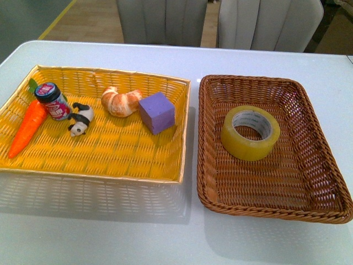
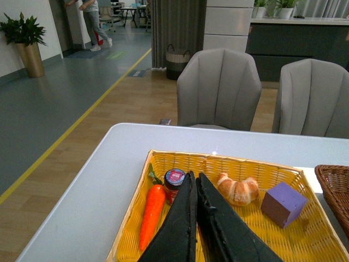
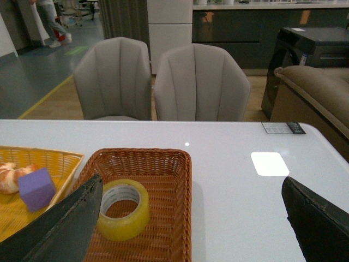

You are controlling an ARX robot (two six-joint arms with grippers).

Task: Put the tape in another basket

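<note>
**Resting flat in the brown basket, the tape lies untouched**

Sitting on its side with the core hole facing up, the tape (image 1: 250, 133) lies in the far half of the basket (image 1: 331, 207), apart from every wall, with bare wicker floor all around it. Grey print runs around its white inner core, too small to read. Left of it, the yellow basket (image 1: 99, 171) sits just beside the brown one, a strip of white table (image 1: 165, 232) between their rims. It holds a carrot (image 1: 28, 127), a jar (image 1: 53, 101) with an unreadable label, a panda figure (image 1: 81, 120), a croissant (image 1: 121, 101) and a purple block (image 1: 157, 112). The left gripper (image 2: 195, 180) hangs short of the yellow basket, on its near side, fingers pressed together. The right gripper (image 3: 191, 202) hovers short of the brown basket, on its near side, fingers spread wide, holding nothing. Two grey chairs (image 1: 165, 22) stand beyond the table's far edge.
</note>
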